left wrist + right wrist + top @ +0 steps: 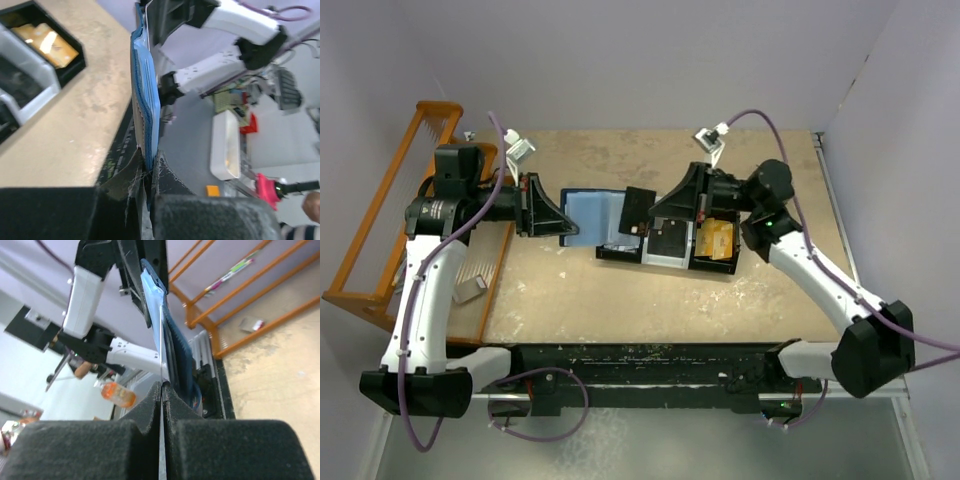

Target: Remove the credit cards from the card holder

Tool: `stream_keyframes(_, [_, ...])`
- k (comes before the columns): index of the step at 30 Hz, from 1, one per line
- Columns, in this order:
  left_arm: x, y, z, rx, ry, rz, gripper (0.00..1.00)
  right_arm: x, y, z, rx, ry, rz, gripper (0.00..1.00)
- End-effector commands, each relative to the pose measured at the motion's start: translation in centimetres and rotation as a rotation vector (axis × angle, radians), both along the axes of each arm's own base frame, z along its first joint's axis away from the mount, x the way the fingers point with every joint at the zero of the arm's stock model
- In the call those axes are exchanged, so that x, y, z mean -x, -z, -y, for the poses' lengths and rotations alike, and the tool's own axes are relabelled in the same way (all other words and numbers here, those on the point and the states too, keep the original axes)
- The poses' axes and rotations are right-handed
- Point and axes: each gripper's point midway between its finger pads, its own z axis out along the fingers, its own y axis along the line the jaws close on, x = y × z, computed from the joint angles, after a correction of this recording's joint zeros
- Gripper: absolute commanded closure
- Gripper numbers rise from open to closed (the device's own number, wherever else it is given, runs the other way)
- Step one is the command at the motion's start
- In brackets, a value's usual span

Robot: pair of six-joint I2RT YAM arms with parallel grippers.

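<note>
Between the two arms, over the middle of the bench (620, 300): card holder (590, 215), navy outside and pale blue inside, spread open with its inner faces up. It clears the surface.

- Left pincer (567, 233): closed tight on the holder's left edge. The left wrist view shows the holder edge-on, wedged between the pads.
- Right pincer (645, 215): pressed together on a thin flat sheet at the holder's right side. I take this for a card (161, 365) partly drawn from its pocket, though it may be a flap.
- Black tray (620, 255): beneath the holder and off to its right, three compartments, with gold cards (717, 240) lying in the right one.
- Wooden rack (370, 240): at the far left, well apart.

Risks, as I judge them:
- The left hold covers only a narrow margin. A hard pull from the right could drag the holder out of it.
- A card that binds in its pocket would bring the whole holder along with it.
- The right grip sits on a bare edge, so the card could slip free and drop outside the tray.
- Pulling off-line with the pocket could bend the card.
</note>
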Motion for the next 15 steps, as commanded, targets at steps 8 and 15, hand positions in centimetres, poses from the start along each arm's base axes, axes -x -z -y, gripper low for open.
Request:
stream_keyframes(8, [-5.9, 4.7, -3.7, -0.395, -0.292, 0.159, 1.00, -4.7, 10.9, 5.9, 0.449, 0.362, -0.108, 1.00])
stream_keyframes(15, [-4.1, 2.7, -2.8, -0.328, -0.221, 0.193, 1.00, -9.1, 18.3, 8.0, 0.714, 0.520, -0.181, 1.00])
